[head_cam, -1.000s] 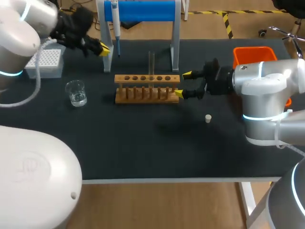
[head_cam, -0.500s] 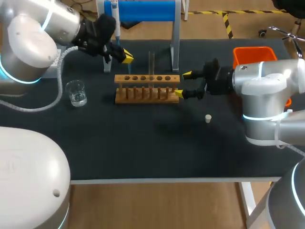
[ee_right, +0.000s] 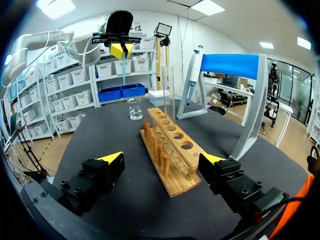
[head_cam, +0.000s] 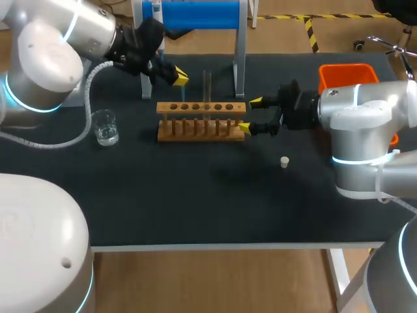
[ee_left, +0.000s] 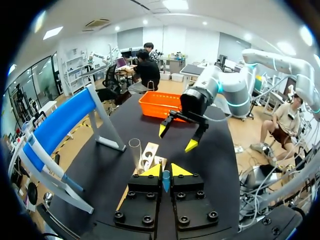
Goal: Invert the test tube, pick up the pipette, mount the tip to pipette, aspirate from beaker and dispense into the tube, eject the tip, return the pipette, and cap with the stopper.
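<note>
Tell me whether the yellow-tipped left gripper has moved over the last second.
Yes: the left gripper, shut on a blue pipette tip, moved rightward toward the wooden test-tube rack.

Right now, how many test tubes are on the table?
1. The test tube stands upright in the wooden rack, in a middle hole; the other holes look empty.

A clear glass test tube [head_cam: 207, 83] stands upright, mouth up, in one of the middle holes of the wooden rack [head_cam: 201, 121] on the dark worktop [head_cam: 195, 195]. The pipette [ee_right: 193, 70] hangs upright on the blue-topped stand [ee_right: 230, 65] behind the rack. A pale blue tip [ee_left: 166, 181] is pinched between the fingers of the left hand [ee_left: 162, 170] and points down, near the rack's end on the beaker's side. The small glass beaker [head_cam: 104, 127], holding a little clear liquid, sits apart from that end. The white stopper [head_cam: 285, 162] lies on the worktop near the other end.
</note>
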You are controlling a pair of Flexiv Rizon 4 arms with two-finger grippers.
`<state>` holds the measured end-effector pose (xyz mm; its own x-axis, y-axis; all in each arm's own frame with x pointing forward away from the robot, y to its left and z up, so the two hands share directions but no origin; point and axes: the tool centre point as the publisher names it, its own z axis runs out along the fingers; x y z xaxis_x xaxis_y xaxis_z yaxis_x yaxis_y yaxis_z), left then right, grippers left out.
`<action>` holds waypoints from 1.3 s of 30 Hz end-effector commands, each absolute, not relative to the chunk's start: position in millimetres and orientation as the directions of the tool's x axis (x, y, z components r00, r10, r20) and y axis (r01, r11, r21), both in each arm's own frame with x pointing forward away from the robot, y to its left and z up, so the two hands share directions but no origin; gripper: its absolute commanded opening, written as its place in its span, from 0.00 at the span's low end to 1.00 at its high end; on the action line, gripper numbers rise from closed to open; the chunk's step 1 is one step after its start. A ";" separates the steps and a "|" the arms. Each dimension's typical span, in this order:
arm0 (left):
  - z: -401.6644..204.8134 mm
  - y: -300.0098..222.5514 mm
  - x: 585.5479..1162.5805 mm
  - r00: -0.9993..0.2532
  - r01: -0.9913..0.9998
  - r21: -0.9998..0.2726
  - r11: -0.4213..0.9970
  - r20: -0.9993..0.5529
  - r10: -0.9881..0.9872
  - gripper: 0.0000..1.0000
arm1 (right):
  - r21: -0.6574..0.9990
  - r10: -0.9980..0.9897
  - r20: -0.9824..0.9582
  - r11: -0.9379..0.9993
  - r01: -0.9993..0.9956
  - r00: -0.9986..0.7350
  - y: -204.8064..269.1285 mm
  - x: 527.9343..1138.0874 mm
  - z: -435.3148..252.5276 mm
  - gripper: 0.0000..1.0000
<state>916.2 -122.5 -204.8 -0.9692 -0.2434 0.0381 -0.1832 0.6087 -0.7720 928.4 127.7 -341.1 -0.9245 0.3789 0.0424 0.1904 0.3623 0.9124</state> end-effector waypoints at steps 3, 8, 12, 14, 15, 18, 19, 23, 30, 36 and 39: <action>-204.8 -121.0 915.0 -0.969 -0.184 -0.772 0.609 0.039 -0.243 0.00 | 0.913 0.379 0.042 0.362 0.190 -0.925 127.1 928.4 -341.3 1.00; -204.8 -121.0 915.0 -0.969 -0.184 -0.772 0.609 0.039 -0.243 0.00 | 0.913 0.379 0.042 0.362 0.190 -0.925 127.1 928.4 -341.3 1.00; -204.8 -121.0 915.0 -0.969 -0.184 -0.772 0.609 0.039 -0.243 0.00 | 0.913 0.379 0.042 0.362 0.190 -0.925 127.1 928.4 -341.3 1.00; -204.8 -121.0 915.0 -0.969 -0.184 -0.772 0.609 0.039 -0.243 0.00 | 0.913 0.379 0.042 0.362 0.190 -0.925 127.1 928.4 -341.3 1.00; -204.8 -121.0 915.0 -0.969 -0.184 -0.772 0.609 0.039 -0.243 0.00 | 0.917 0.378 0.042 0.354 0.186 -0.925 124.8 925.4 -337.7 1.00; -204.8 -121.0 915.0 -0.969 -0.184 -0.772 0.609 0.039 -0.243 0.00 | 0.931 0.357 0.039 0.327 0.164 -0.933 120.4 914.4 -326.6 1.00; -204.8 -121.0 915.0 -0.969 -0.184 -0.772 0.609 0.039 -0.243 0.00 | 0.935 0.346 0.033 0.320 0.151 -0.938 119.6 910.7 -322.9 1.00; -204.8 -121.0 915.0 -0.969 -0.184 -0.772 0.609 0.039 -0.243 0.00 | 0.957 0.285 0.018 0.272 0.099 -0.958 120.0 895.7 -305.9 1.00; -204.8 -121.0 915.0 -0.969 -0.184 -0.772 0.609 0.039 -0.243 0.00 | 0.983 0.159 -0.012 0.180 0.017 -0.987 132.9 876.2 -279.7 1.00; -204.8 -121.0 915.0 -0.969 -0.184 -0.772 0.609 0.039 -0.243 0.00 | 0.988 0.095 -0.039 0.149 -0.024 -0.995 147.4 867.0 -269.0 1.00; -204.8 -121.0 915.0 -0.969 -0.184 -0.772 0.609 0.039 -0.243 0.00 | 0.990 0.061 -0.051 0.131 -0.043 -0.997 157.1 862.1 -263.9 1.00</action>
<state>914.6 -121.4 -205.7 -0.9690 -0.2444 0.0366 -0.1822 0.6063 -0.7741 858.5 152.2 -264.0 -0.9957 0.0775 -0.0505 -0.0395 0.1376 0.9897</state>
